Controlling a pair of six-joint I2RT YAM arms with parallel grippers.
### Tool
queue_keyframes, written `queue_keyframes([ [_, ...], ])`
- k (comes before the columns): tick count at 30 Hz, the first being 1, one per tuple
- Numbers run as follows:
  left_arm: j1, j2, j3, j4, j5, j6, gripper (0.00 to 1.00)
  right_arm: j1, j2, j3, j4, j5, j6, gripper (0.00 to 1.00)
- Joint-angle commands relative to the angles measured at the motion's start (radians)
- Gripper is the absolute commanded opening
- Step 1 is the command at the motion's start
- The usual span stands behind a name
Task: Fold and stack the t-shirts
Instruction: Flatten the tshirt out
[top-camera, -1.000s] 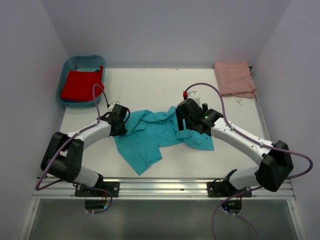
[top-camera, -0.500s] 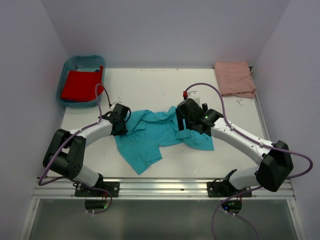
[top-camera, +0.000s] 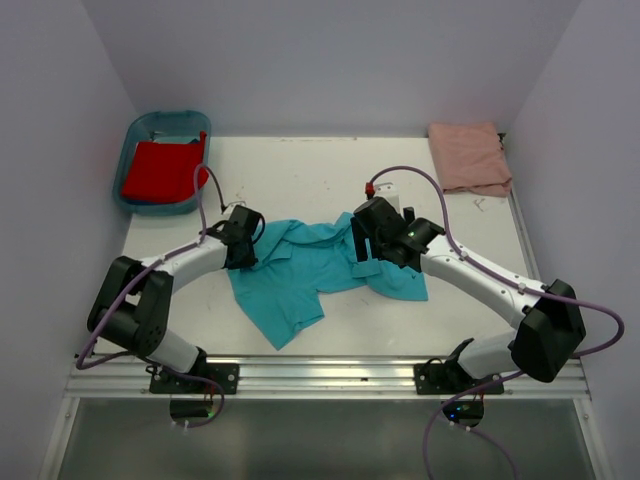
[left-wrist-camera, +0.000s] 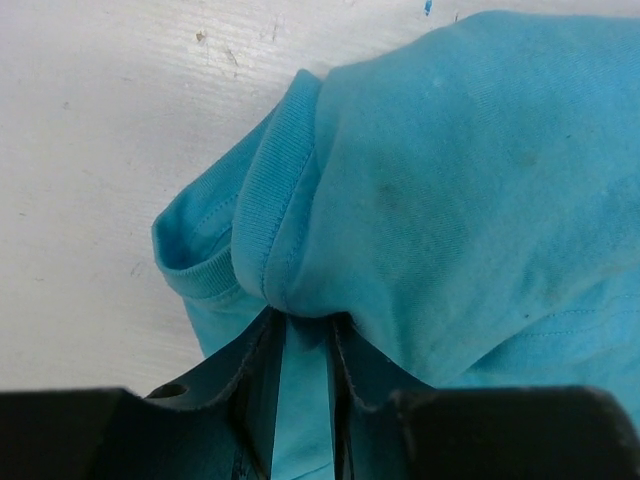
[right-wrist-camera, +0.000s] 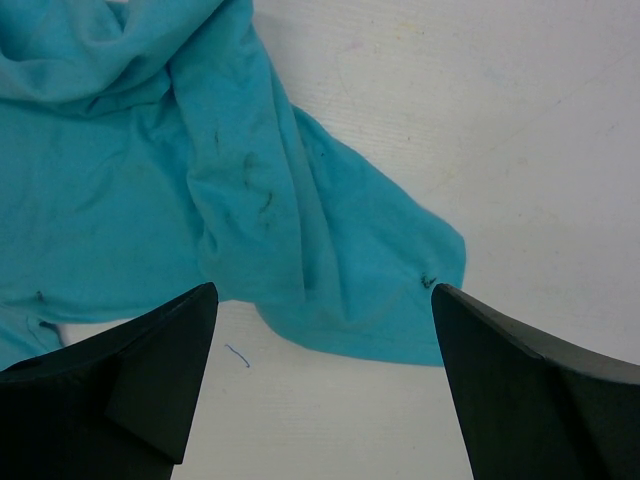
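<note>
**Left gripper is closing on the turquoise shirt, right one is hanging wide open over it**

The turquoise t-shirt (top-camera: 300, 275) is lying rumpled and half spread in the middle of the table (top-camera: 300, 170), between the two arms. One end points toward the near edge and a lobe sticks out on the right side.

The left gripper (left-wrist-camera: 305, 330) is on the shirt's left edge. In the left wrist view the fingers are nearly together, but not yet closed on the turquoise cloth. A ribbed edge (left-wrist-camera: 275, 210) curls up just beyond the fingertips (collar or sleeve cuff, I honestly can't tell which). So that's not yet a grip on the fabric.

The right gripper (right-wrist-camera: 322, 290) is over the right part of the shirt. Its jaws are spread wide and there's nothing between them. The wrist camera looks down at a slant between the two dark fingers at the cloth and its rounded right edge, with bare table past it. The fingertips don't touch the fabric; they sit well above it.

A red t-shirt (top-camera: 160, 170) is sitting in the blue tub (top-camera: 150, 122) at the far left corner. A pink t-shirt (top-camera: 468, 157) is folded flat at the far right corner. Both are well apart from the arms.
</note>
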Motion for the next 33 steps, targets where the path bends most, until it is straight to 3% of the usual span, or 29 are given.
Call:
queue_keyframes([
  [1, -0.005, 0.028, 0.039, 0.008, -0.019, 0.012, 0.26, -0.001, -0.001, 0.019, 0.021, 0.004, -0.007, 0.92],
  [6, -0.007, 0.067, 0.035, 0.023, -0.002, 0.013, 0.19, -0.003, -0.007, 0.013, 0.020, 0.011, -0.007, 0.92],
  [11, -0.005, 0.056, 0.031, 0.025, 0.001, 0.013, 0.00, -0.004, -0.013, 0.010, 0.018, 0.014, -0.006, 0.91],
  [23, -0.053, -0.056, 0.103, -0.100, -0.063, -0.010, 0.00, -0.003, -0.005, 0.006, 0.021, 0.011, -0.004, 0.91],
  [33, -0.084, -0.054, 0.141, -0.149, -0.076, -0.024, 0.09, -0.004, -0.002, 0.003, 0.025, 0.011, -0.004, 0.91],
])
